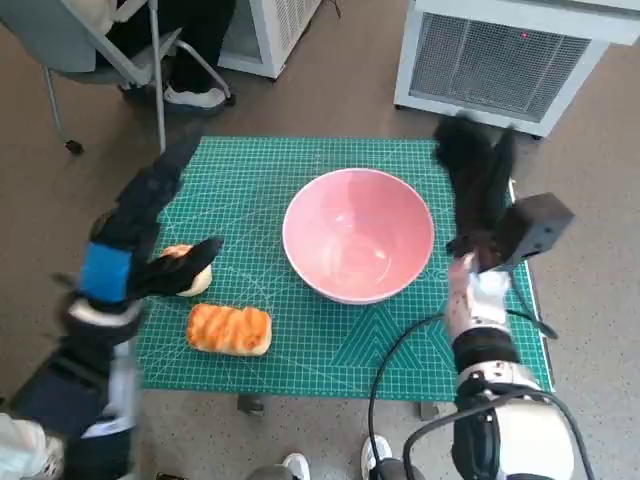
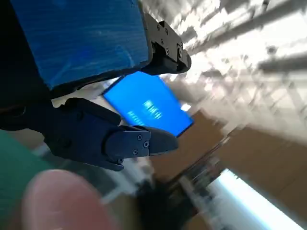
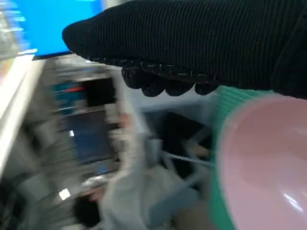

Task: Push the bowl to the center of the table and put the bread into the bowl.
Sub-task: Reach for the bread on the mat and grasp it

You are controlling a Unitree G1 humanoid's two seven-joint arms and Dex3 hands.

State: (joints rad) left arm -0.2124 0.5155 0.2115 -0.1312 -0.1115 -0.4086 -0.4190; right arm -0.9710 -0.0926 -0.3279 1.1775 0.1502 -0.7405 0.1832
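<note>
Left hand point(image 1: 135, 245) hovers fingers apart over one bread point(image 1: 190, 270); second bread point(image 1: 229, 329) lies nearby. Bowl point(image 1: 359, 234) sits mid-mat. I have not closed around the bread. Right hand point(image 1: 478, 190) holds nothing.

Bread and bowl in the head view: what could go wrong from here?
1. Two bread pieces lie close together; the left hand, reaching over the round bun, could knock the striped loaf toward the mat's near edge.
2. The right hand, beside the pink bowl, might bump it off-centre.
</note>
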